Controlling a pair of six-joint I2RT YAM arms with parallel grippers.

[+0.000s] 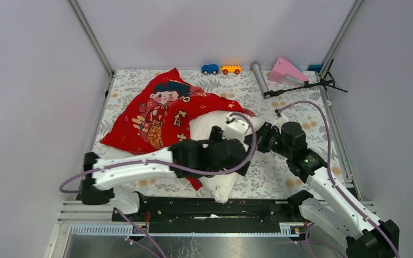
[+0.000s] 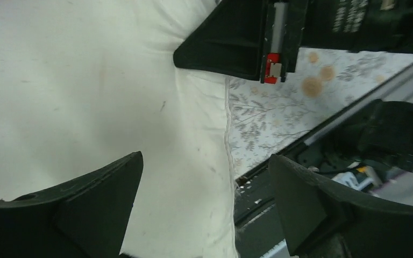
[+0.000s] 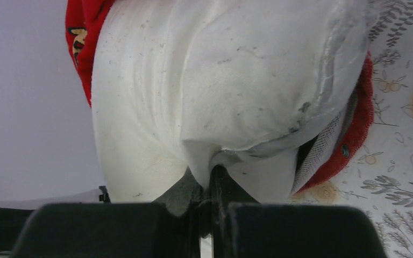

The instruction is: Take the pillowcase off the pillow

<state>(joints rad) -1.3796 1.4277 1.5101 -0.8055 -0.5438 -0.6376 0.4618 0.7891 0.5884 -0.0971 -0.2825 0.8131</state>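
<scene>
Your right gripper [image 3: 211, 183] is clamped tight on a pinched fold of the pillow [image 3: 193, 80]; jaws together w/ white fabric squeezed between them, just beside the pillow's seamed corner. Your left gripper [image 2: 204, 161] hangs over the pillow's edge w/ fingers [image 2: 91, 199] wide apart, nothing between them. In that wrist view the right gripper's black body shows at top, pressing into the white cushion; the small white print on it is too blurred to read.

The pillow lies mid-table, one end reaching the near edge, part of it bare. The pillowcase [image 1: 158, 110] covers the rest and spreads toward the far-left corner; a red strip also shows by the pillow nr the near edge. Its open mouth w/ grey zip tape [image 3: 322, 142] sits beside the pinched corner. Print facing up: one cartoon figure and gold Chinese characters, too small to read.

A grey floral cloth [image 1: 301, 115] covers the table. Along the far edge: blue toy car [image 1: 210, 69]; yellow toy car [image 1: 230, 69]; grey cylinder [image 1: 259, 77]; pink wedge [image 1: 286, 70]; black stand [image 1: 301, 86] nr the far-right corner.
</scene>
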